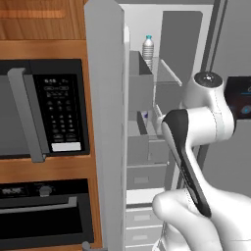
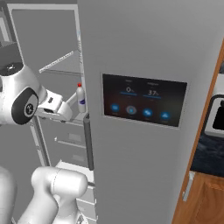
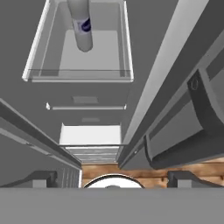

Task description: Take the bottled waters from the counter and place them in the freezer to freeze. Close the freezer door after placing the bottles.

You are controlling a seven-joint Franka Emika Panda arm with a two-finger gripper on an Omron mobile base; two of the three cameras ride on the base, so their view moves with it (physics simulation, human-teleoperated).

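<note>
Fingers (image 3: pixel 112 178) spread, holding nothing — tips low in hand view, wide gap between.

Red-cap bottle (image 2: pixel 81 99) stands upright in freezer (image 1: pixel 169 59), inside clear bin (image 3: pixel 124 39); in hand view it lies at 12 o'clock from fingers, well apart, long axis running up-frame.

Clear bottle (image 1: pixel 148 48) upright on upper shelf inside freezer, at 12 o'clock of door bins.

Freezer door (image 1: pixel 105 122) swung wide open — closing looks like remaining step; arm must clear opening first.
</note>
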